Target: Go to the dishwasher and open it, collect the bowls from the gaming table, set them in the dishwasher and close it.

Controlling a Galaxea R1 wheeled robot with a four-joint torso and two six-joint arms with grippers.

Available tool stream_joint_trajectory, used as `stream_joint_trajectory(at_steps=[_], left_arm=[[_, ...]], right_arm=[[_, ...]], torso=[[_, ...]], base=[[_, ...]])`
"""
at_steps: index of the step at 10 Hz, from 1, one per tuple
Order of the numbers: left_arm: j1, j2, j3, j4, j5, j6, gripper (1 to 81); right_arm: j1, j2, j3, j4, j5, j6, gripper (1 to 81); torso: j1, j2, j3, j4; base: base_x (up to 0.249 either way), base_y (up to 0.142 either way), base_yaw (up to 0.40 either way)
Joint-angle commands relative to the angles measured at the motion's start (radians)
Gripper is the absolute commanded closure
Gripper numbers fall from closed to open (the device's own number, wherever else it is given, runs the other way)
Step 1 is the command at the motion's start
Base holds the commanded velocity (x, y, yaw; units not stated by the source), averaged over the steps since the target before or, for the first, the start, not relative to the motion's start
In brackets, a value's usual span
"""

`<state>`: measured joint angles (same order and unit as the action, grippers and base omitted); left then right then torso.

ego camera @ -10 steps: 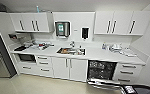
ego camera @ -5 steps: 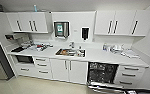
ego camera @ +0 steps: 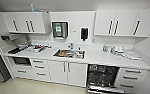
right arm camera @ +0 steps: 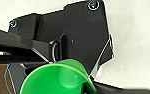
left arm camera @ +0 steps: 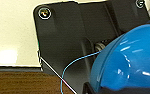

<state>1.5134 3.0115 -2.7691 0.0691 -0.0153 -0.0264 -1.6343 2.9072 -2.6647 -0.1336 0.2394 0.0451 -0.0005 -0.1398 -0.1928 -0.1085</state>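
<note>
Below the counter, dishwasher (ego camera: 101,76) gapes, dark-racked.

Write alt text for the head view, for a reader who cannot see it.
A white kitchenette: the dishwasher stands open at lower right, dark inside, under a white counter with a steel sink. White wall cabinets hang above.

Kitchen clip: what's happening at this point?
The robot faces a white kitchen counter with a sink in it. The dishwasher under the counter stands open, its dark racks showing. A blue bowl sits close at the left gripper and a green bowl at the right gripper, so both bowls appear collected and not yet loaded. How the fingers grip them cannot be made out.
</note>
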Motion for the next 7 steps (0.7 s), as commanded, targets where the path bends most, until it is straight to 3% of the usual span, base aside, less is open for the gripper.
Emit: stream_joint_trajectory(at_steps=[1, 7], left_arm=[[-0.038, -0.006, -0.001, 0.009, 0.058, 0.002, 81.1], [-0.038, -0.005, -0.001, 0.009, 0.058, 0.002, 81.1]], right_arm=[[0.032, -0.011, -0.003, -0.006, -0.046, -0.001, 81.1], [0.041, -0.007, -0.003, -0.011, -0.051, -0.001, 81.1]], torso=[[0.001, 0.0, 0.0, 0.0], [0.001, 0.0, 0.0, 0.0]], base=[[0.141, -0.069, 0.0], [0.141, -0.07, 0.0]])
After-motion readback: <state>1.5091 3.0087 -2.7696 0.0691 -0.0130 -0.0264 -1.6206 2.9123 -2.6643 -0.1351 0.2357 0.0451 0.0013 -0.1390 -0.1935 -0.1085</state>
